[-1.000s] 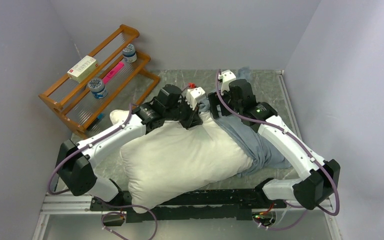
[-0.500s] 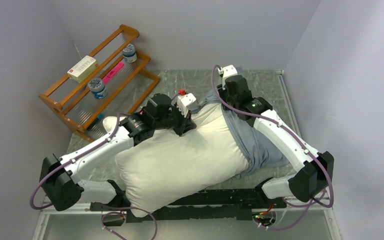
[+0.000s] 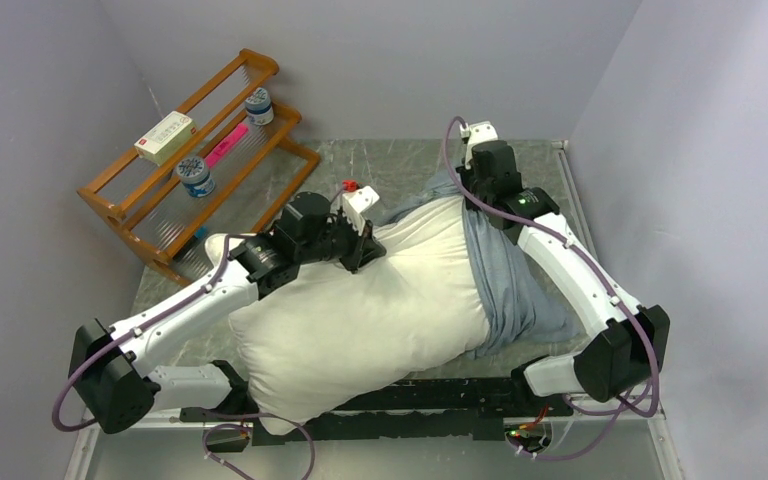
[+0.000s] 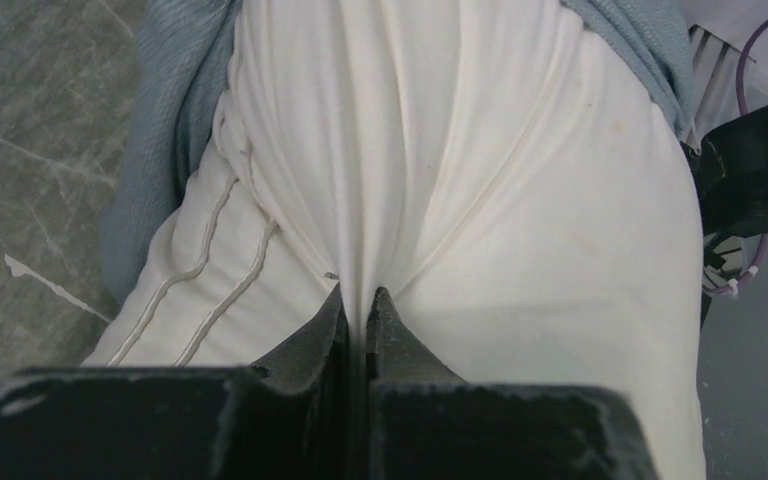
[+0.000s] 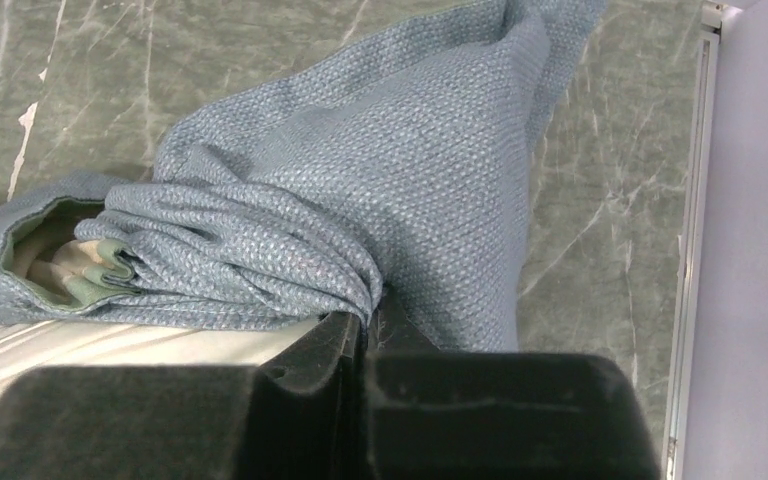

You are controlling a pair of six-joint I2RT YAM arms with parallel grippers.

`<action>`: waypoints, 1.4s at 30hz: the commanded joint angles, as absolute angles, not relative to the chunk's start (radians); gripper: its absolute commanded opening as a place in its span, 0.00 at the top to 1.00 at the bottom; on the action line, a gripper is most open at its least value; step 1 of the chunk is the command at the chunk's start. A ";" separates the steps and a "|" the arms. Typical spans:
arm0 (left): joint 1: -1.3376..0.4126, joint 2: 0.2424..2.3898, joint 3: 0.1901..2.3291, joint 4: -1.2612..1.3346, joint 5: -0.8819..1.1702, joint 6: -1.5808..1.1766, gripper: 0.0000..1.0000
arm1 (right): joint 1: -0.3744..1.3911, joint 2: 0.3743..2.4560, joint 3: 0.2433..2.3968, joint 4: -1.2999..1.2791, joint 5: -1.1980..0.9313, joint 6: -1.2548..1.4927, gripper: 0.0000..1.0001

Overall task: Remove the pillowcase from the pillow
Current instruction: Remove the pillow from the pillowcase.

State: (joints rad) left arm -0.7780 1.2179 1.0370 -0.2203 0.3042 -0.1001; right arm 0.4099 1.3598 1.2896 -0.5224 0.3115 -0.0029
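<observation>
Standing well to the left of the left gripper point(image 3: 365, 246), a wooden rack point(image 3: 120, 192) carries a white box point(image 3: 164, 137) and jars point(image 3: 197, 175). The left gripper is clamped on a fold of the pillow point(image 3: 360, 320). In the left wrist view the white fabric is pinched between the two fingers, and creases fan out ahead of the fingertips. The pillow lies on the worktop point(image 3: 400, 160), spreading in front and to the right of this gripper, with its larger part bare. Right of the fingers, the blue-grey pillowcase point(image 3: 512, 290) borders the pillow end. The right gripper point(image 5: 368, 322) sits at the far right end of the pillow, clamped on a bunch of the pillowcase, and the woven cloth gathers into folds at its fingertips. Left of this gripper, the cloth mouth shows a green inner edge with white pillow inside. In front of the right gripper, the pillowcase covers the right-hand end of the pillow and trails onto the worktop.
</observation>
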 commanded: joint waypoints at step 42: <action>-0.490 1.236 1.011 -0.331 0.192 -0.259 0.60 | 0.180 1.395 1.254 -0.324 -0.081 0.159 0.25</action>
State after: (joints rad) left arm -0.5163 1.2388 0.9714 -0.1974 0.2939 -0.2787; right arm 0.1883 1.5028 1.2510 -0.3389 -0.0532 0.1577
